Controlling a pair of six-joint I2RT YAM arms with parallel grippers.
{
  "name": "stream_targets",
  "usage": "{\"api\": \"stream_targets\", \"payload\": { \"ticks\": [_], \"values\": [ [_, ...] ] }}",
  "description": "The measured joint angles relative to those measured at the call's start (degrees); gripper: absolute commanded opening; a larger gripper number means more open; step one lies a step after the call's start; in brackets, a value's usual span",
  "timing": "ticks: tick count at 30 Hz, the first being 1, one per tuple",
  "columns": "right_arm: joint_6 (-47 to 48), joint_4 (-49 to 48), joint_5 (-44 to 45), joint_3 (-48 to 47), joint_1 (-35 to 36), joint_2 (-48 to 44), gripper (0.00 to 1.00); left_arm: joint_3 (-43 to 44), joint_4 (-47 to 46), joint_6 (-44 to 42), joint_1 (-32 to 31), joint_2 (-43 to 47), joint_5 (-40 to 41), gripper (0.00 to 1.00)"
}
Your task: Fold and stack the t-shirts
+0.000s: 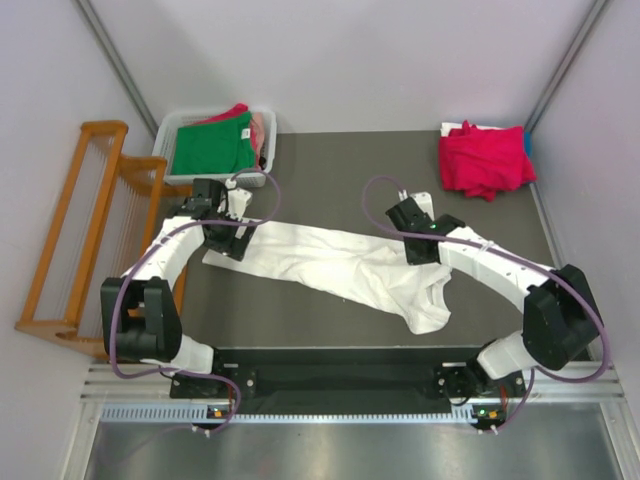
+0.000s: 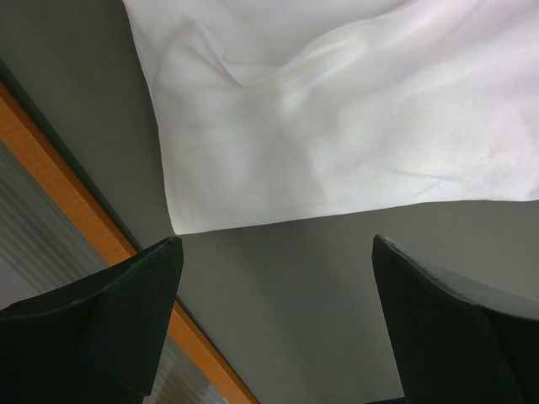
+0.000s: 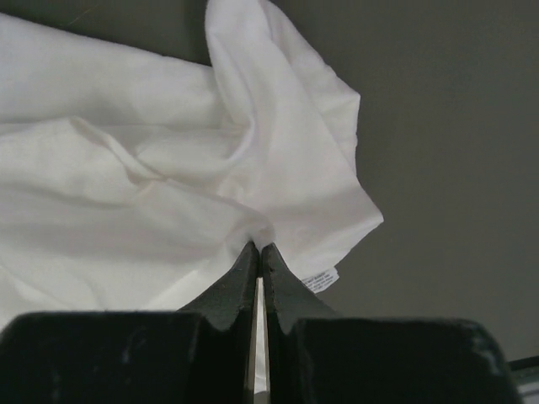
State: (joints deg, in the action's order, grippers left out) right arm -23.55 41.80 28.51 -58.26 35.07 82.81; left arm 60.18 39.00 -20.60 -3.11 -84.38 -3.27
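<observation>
A white basket (image 1: 268, 140) sits at the grey table's (image 1: 340, 170) far-left corner, beside an orange wooden rack (image 1: 70, 230).

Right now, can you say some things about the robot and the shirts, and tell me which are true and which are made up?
1. The right tool is pinched shut on the white t-shirt. True.
2. The left tool is holding cloth. False: it is wide open, with only bare table between its fingers.
3. The green t-shirt lies in the white basket. True.
4. The pile of red t-shirts lies on top of the white t-shirt. False: it lies apart, at the table's far right corner.
</observation>
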Motion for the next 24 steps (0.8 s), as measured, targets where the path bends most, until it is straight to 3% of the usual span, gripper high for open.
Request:
{"api": "stream_targets", "payload": {
  "ticks": [17, 19, 20, 21, 23, 24],
  "values": [
    [1.97, -3.58, -0.96, -1.11, -8.74, 3.74, 0.0, -0.02, 0.0, -0.59, 0.0, 0.0, 0.87, 0.98],
    [1.92, -3.69, -1.36, -1.11, -10.08, 4.61, 0.3, -0.02, 0.0, -0.63, 0.0, 0.0, 1.07, 0.98],
    [1.66, -3.72, -1.62, -1.09, -10.67, 5.01, 0.5, -0.02, 0.0, -0.68, 0.0, 0.0, 1.25, 0.98],
    [1.38, -3.76, -1.73, -1.09, -11.13, 5.29, 0.78, -0.02, 0.0, -0.76, 0.0, 0.0, 1.25, 0.98],
    [0.85, -3.96, -2.19, -0.98, -11.85, 5.7, 0.96, -0.02, 0.0, -0.83, 0.0, 0.0, 1.33, 0.98],
    [0.76, -4.04, -2.36, -0.92, -12.02, 5.73, 1.0, -0.02, 0.0, -0.87, 0.0, 0.0, 1.42, 0.98]
  ]
}}
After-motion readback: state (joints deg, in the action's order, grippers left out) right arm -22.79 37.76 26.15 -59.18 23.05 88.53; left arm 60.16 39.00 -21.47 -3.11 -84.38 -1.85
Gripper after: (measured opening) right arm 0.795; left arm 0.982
